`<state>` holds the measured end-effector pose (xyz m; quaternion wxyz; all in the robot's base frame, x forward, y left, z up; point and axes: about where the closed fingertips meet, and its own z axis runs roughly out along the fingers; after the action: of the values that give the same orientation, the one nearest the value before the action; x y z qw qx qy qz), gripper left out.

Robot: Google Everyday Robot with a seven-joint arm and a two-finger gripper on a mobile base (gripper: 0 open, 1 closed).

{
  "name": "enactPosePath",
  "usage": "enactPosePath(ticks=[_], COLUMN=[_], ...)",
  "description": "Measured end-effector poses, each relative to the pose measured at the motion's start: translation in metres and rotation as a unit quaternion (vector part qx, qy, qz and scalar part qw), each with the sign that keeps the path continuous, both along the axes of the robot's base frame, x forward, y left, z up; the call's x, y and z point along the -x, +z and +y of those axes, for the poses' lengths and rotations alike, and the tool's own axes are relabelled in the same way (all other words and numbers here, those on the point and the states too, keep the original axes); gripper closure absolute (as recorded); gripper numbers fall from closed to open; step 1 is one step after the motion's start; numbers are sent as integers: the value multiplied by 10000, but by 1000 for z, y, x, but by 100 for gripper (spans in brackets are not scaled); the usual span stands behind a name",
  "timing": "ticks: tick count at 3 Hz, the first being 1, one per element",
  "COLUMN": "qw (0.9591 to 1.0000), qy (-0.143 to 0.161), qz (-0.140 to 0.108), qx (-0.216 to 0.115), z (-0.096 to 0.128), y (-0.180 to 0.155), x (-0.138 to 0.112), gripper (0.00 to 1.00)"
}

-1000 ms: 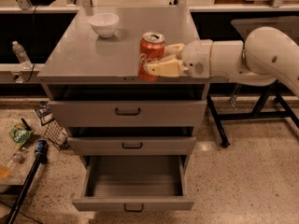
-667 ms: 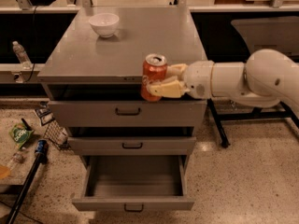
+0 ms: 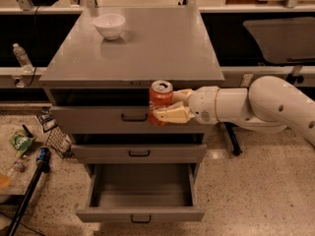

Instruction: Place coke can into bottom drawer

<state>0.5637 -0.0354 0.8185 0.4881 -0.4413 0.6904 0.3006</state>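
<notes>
**Lowered can now hangs in front of the top drawer**

Since the earlier frames the gripper (image 3: 166,105) has gone down with the coke can (image 3: 160,101). One second ago the can was at the height of the cabinet top (image 3: 147,48), at its front edge. Now it is under that edge, in front of the top drawer (image 3: 98,120).

The gripper is clenched on the can, with one finger (image 3: 171,115) across its lower front and the other behind its right side. The can stands upright, with its silver top showing. The white arm (image 3: 266,104) reaches in from the right.

Directly below the gripper comes the middle drawer (image 3: 139,153), which looks closed. Under it is the bottom drawer (image 3: 147,213), pulled out, with its inside open to view. The can is well above this drawer and touches none of the drawers.

Up and to the left of the gripper, far back on the cabinet top, a white bowl (image 3: 109,25) stands in the same place as before.
</notes>
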Motion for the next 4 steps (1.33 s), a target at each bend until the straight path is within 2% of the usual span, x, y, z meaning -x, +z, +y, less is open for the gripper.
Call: enactPosePath(ticks=[1, 2, 3, 4], qw=[10000, 9996, 9984, 9970], qy=[1, 86, 318, 458], qz=[-2, 148, 184, 326], qx=[0, -225, -436, -526], z=[0, 31, 53, 78], y=[0, -63, -116, -188], x=[0, 18, 32, 42], gripper=[100, 100, 100, 100])
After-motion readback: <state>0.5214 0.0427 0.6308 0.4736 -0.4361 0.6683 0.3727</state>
